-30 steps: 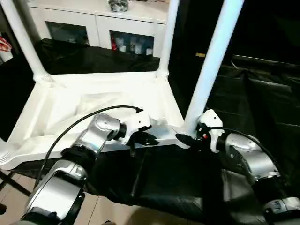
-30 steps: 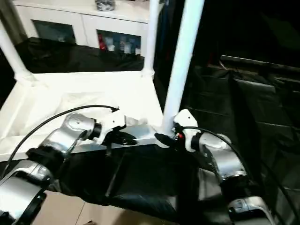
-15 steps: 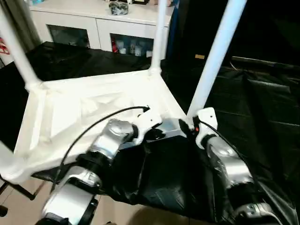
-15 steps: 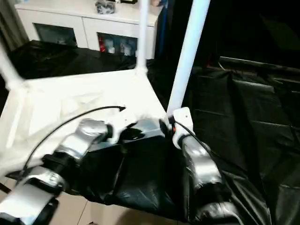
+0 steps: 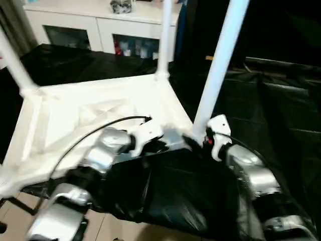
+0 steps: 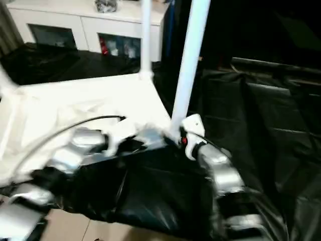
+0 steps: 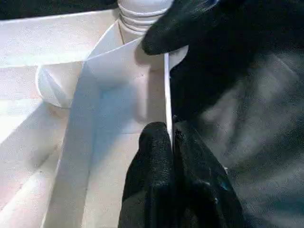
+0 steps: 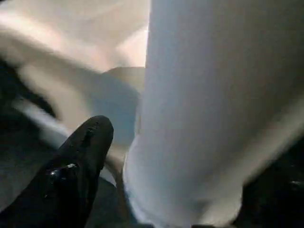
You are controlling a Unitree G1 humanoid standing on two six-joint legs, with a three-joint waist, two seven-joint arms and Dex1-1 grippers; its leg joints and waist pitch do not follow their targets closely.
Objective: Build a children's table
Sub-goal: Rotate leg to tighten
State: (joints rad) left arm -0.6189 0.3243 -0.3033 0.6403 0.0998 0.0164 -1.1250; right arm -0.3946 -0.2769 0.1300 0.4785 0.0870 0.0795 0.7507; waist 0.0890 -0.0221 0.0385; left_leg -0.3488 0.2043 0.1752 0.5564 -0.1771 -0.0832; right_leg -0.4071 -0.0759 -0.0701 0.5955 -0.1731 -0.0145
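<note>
White plastic children's table (image 5: pixel 90 113) lies upside-down on black-draped counter (image 5: pixel 281 110), three tapered legs (image 5: pixel 219 63) seen upright. Left claw (image 7: pixel 172 142) pinches its near rim; right claw (image 5: pixel 199 142) spread around near-right leg. Near-left corner unclear; flipping remains.
</note>
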